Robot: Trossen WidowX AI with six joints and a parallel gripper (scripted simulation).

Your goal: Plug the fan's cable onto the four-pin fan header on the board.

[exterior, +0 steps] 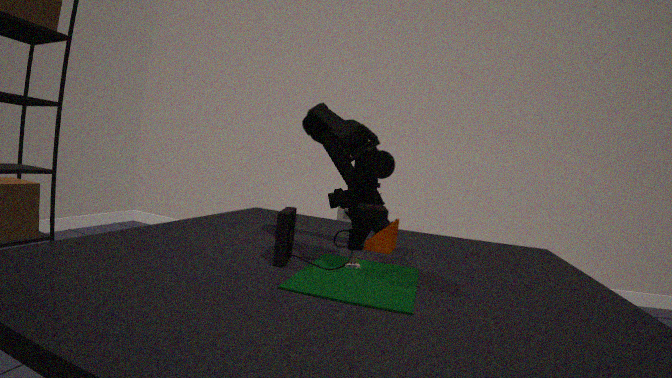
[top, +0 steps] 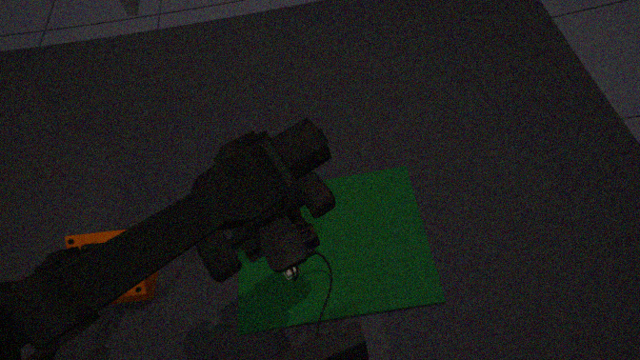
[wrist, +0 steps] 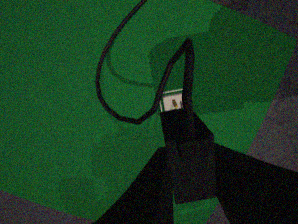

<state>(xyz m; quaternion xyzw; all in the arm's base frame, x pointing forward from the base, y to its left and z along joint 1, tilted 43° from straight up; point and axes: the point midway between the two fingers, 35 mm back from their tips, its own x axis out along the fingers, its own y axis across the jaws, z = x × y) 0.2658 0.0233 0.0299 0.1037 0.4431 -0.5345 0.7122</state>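
The green board (top: 381, 238) (exterior: 380, 292) (wrist: 45, 125) lies flat. The white fan header (top: 290, 272) (exterior: 353, 265) (wrist: 171, 101) stands on it, partly covered by the plug and fingers in the wrist view, with only a little of its pins showing. My gripper (exterior: 355, 247) (wrist: 182, 151) is shut on the dark fan plug (wrist: 182, 125), low over the header. In the exterior view a small gap shows between the fingertips and the header. The black cable (top: 330, 283) (exterior: 325, 268) (wrist: 98, 75) loops from the plug. Whether plug and header touch is hidden.
The black fan (exterior: 284, 237) stands upright beside the board, with the cable running to it. An orange block (top: 138, 290) (exterior: 384, 240) stands beyond the board, partly behind the arm. A shelf with boxes is at the far left of the exterior view.
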